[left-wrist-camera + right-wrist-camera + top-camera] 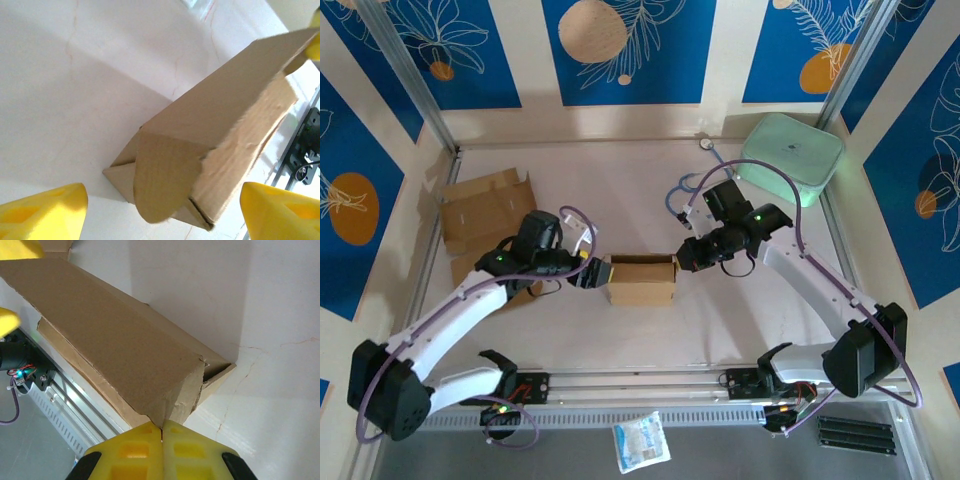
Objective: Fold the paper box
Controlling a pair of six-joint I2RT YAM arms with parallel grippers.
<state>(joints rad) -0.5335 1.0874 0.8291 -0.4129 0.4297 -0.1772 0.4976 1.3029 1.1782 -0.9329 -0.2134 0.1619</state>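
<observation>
- Top external view: the paper box [642, 279] lies in the middle of the bench [630, 190], lengthwise between the two arms. The left fingers [590, 274] are at its left end and the right fingers [684, 254] at its right end. The body looks formed already, so I judge the step in hand to be closing the ends.
- Same view, the surroundings: a flat cardboard blank [485, 212] lies far left, and a mint-green lidded container [792, 157] sits in the far right corner. A small plastic packet [641, 441] lies before the rail. The bench is pale, with metal posts and blue panels printed with leaves behind it.
- Left wrist view: the left fingers [45, 212] gape wide and hold nothing, one on either side of the box's end. The rounded end flap [162, 182] hangs loose, untucked. The next move likely calls for a square approach that presses this flap home without sliding the box.
- Right wrist view: the right fingers [140, 450] are pressed together, with their tips against the box's end corner. I cannot tell whether they pinch any cardboard. They seem placed to brace the box against a push from the other end.
</observation>
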